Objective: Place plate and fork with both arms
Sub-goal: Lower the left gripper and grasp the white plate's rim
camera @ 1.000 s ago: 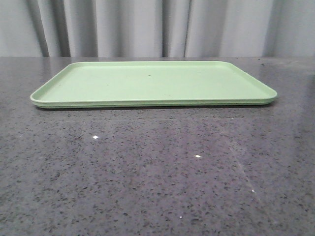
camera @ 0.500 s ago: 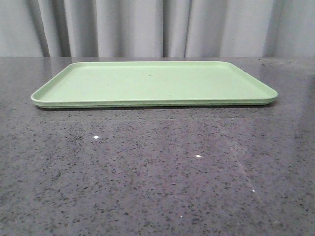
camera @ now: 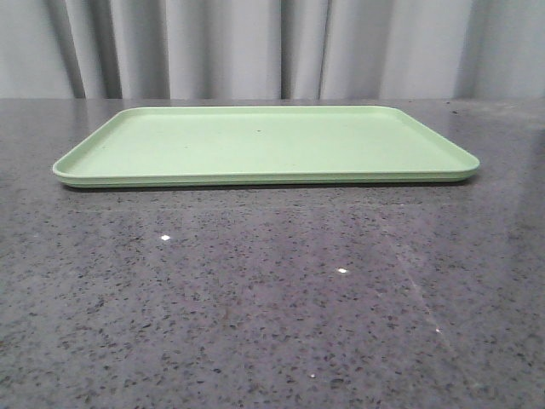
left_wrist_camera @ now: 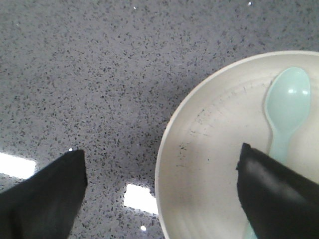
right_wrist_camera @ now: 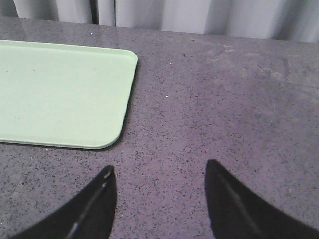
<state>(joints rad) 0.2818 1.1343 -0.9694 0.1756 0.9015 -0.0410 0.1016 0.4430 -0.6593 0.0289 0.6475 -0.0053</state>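
My left gripper (left_wrist_camera: 159, 191) is spread wide, holding nothing, straddling the plate (left_wrist_camera: 209, 199) rim: one finger over bare countertop (left_wrist_camera: 99, 74), the other over the plate's inside. Plate sits on the countertop, seen only in the left wrist view. A pale blue spoon (left_wrist_camera: 286, 107) lies in it, bowl away from my fingers, handle running back under the inner finger.

To do this grab well, I think: drop straight so the rim sits between the pads, inner finger clear of the spoon handle, close firm, lift level.

Plate is round, no long axis, opening faces up.

Green tray (camera: 264, 145) lies flat mid-table, long axis left-right in the front view.

My right gripper (right_wrist_camera: 158, 201) is open too, empty, over bare countertop near the tray's corner. Fork not visible in any view.
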